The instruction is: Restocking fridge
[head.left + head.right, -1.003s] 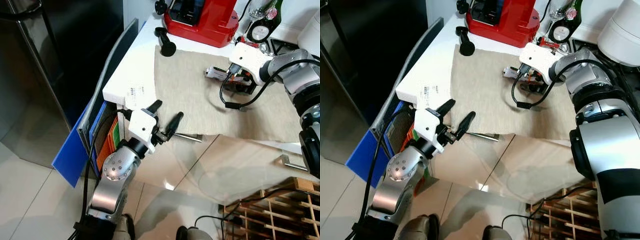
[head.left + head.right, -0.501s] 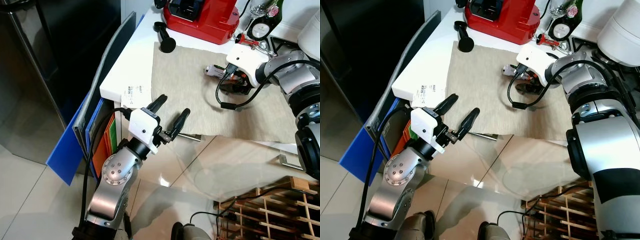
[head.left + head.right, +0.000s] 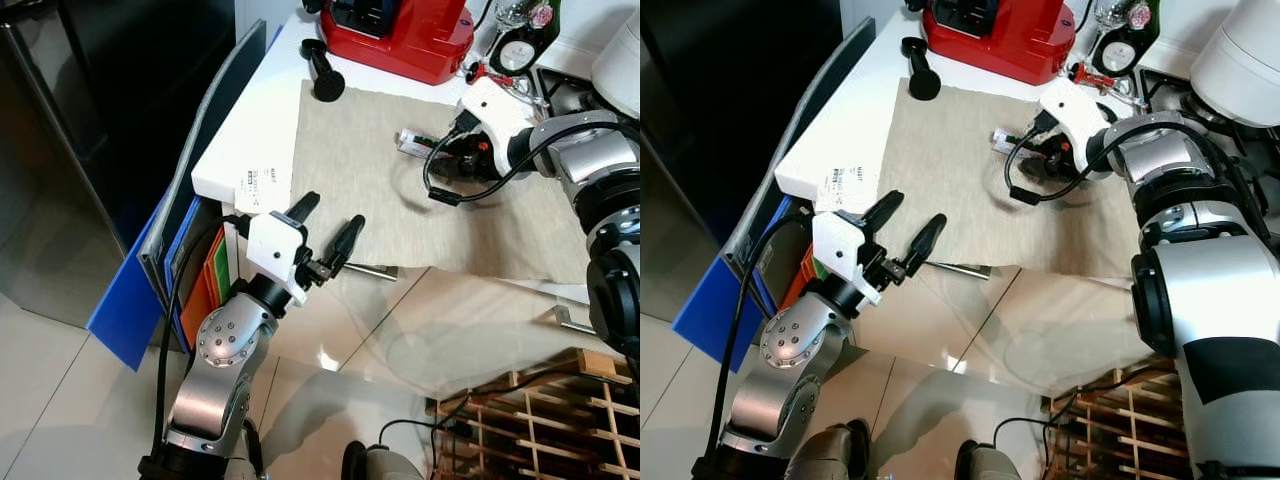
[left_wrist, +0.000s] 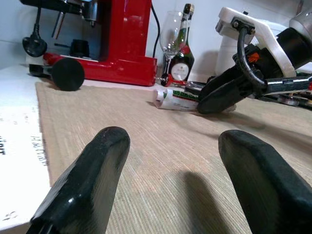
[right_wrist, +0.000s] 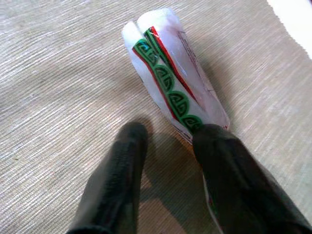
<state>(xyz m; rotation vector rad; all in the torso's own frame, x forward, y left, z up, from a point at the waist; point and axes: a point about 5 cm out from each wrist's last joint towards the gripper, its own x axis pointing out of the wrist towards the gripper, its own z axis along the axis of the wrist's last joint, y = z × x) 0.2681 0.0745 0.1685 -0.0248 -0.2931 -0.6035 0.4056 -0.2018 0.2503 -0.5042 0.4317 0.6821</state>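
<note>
Two grippers: right gripper [image 5: 165,146] is at work over the beige table runner [image 3: 350,170]; left gripper's fingers hang low over the runner by the counter's front edge.
Task's thing: a white plastic packet [image 5: 173,83] with green and red print, lying flat on the runner, nearer the red coffee machine [image 3: 405,35] end of the white counter [image 3: 250,130].
Right gripper state: fingers parted only a little. One finger [image 5: 224,165] lies against the middle of the packet; the other finger [image 5: 122,161] rests on bare cloth beside it. The packet is not yet between them, so nothing is gripped.
Left gripper state: fingers spread wide with nothing between them, pointing across the runner toward the packet and the right arm.
Step in hand: by my judgement, the approach to pick up the packet, the first part of carrying it to the fridge [image 3: 60,150], whose dark door stands just left of the counter.
Next move calls for: widening the right fingers and shifting sideways so they straddle the packet's width, then lowering and closing.
Risk: the wrapper looks soft and slick; a finger pushing on it may slide it along the cloth rather than catch it.
Nearby: a dark bottle [image 3: 530,45] and a wine glass [image 4: 168,34] stand behind the working gripper, close enough to call for a careful lift.
</note>
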